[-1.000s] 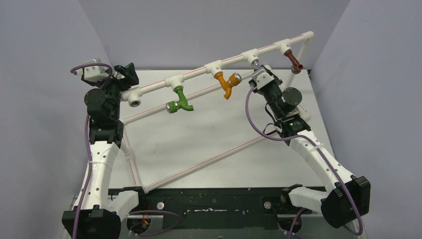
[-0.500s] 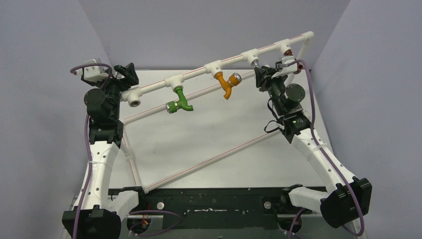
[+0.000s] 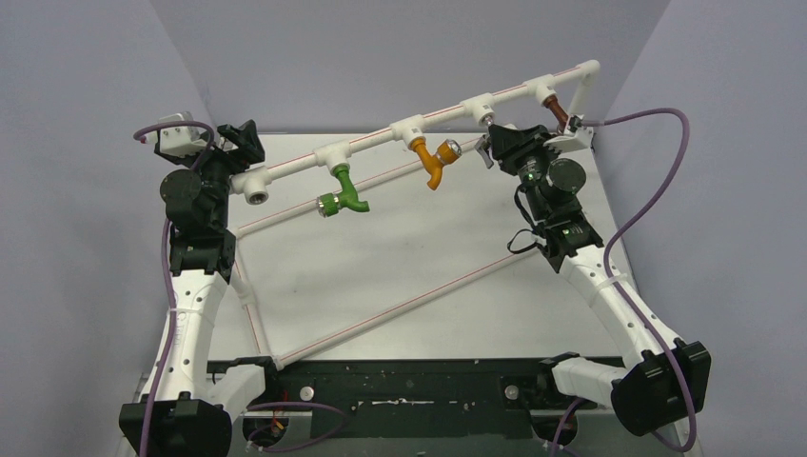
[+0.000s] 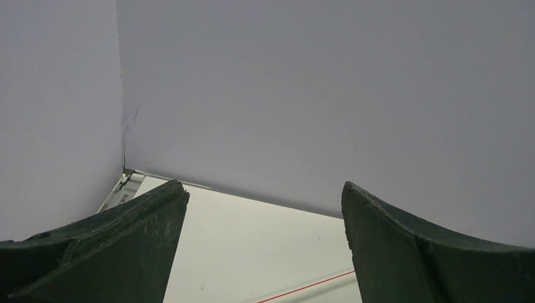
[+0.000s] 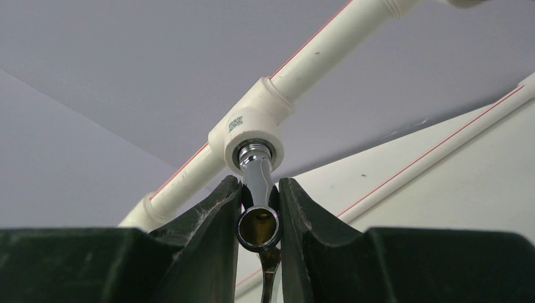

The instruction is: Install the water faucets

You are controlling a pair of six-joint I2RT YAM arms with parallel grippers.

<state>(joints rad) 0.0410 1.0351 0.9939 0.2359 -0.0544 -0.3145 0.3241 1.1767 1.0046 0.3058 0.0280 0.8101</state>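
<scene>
Right wrist: chrome faucet (image 5: 257, 173) points lengthwise, threads first, into the tee (image 5: 249, 129).

Your right pincer (image 3: 497, 143) sits at the chrome tap (image 3: 488, 122), which hangs from the white pipe rail (image 3: 374, 139) at the tee between the orange tap (image 3: 433, 164) and the brown tap (image 3: 560, 112). The grip is closed on the chrome tap. The green tap (image 3: 347, 193) hangs further left. Your left pincer (image 3: 244, 141) is beside the rail's left end, above the bench (image 3: 381, 267).
</scene>
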